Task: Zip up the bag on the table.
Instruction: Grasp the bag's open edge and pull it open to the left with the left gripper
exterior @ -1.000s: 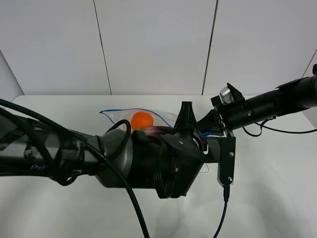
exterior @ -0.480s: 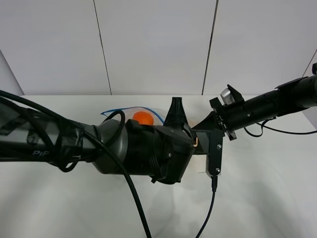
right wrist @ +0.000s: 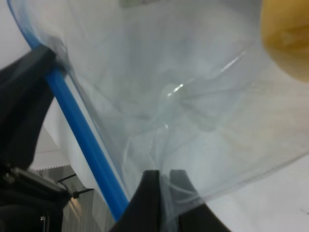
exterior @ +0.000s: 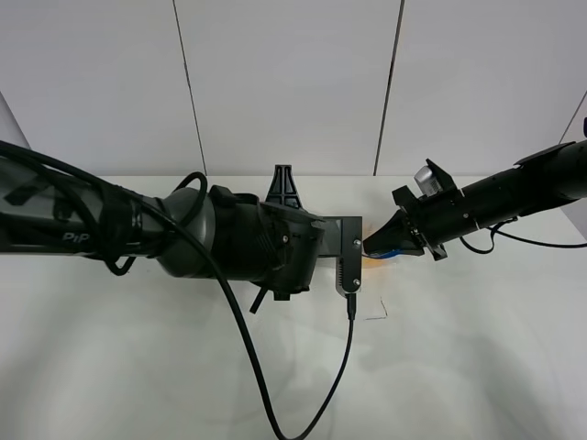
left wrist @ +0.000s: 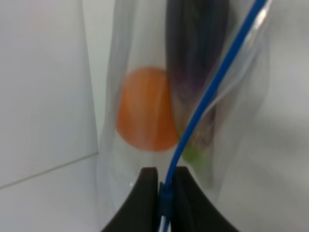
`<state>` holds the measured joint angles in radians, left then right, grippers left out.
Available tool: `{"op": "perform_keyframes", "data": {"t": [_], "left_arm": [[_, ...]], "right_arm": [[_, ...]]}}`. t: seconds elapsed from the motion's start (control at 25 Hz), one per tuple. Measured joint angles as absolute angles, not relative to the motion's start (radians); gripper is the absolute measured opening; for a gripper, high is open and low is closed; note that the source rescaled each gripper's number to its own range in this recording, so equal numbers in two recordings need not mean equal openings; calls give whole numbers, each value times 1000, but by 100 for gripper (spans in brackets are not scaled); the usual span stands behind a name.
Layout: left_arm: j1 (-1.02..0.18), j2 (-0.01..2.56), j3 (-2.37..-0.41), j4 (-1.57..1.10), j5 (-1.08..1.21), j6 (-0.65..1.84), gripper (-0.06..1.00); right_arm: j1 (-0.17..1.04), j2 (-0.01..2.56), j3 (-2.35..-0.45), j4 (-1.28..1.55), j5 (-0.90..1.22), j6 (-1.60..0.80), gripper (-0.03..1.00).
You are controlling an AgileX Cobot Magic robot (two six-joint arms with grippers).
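Glossy clear plastic bag (right wrist: pixel 193 87) with smooth blue zipper strip (right wrist: pixel 83 140); matt white table (exterior: pixel 477 348)

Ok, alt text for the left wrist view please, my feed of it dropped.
The left gripper pinches the blue zipper strip of the clear bag between two black fingers. Inside the bag, blurred, are an orange and a dark purple eggplant.

High camera looks down on the table (exterior: pixel 477 348); wrist cameras crowd the bag (left wrist: pixel 140 43).
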<state>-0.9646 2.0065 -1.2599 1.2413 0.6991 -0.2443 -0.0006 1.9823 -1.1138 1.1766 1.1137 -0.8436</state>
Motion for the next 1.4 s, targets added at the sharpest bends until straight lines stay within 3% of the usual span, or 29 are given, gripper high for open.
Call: {"op": "perform_keyframes", "data": {"t": [1.4], "left_arm": [[-674, 2007, -1260, 1225, 706, -215, 0]], "right_arm": [[-2, 1982, -1114, 1175, 1098, -836, 0]]}}
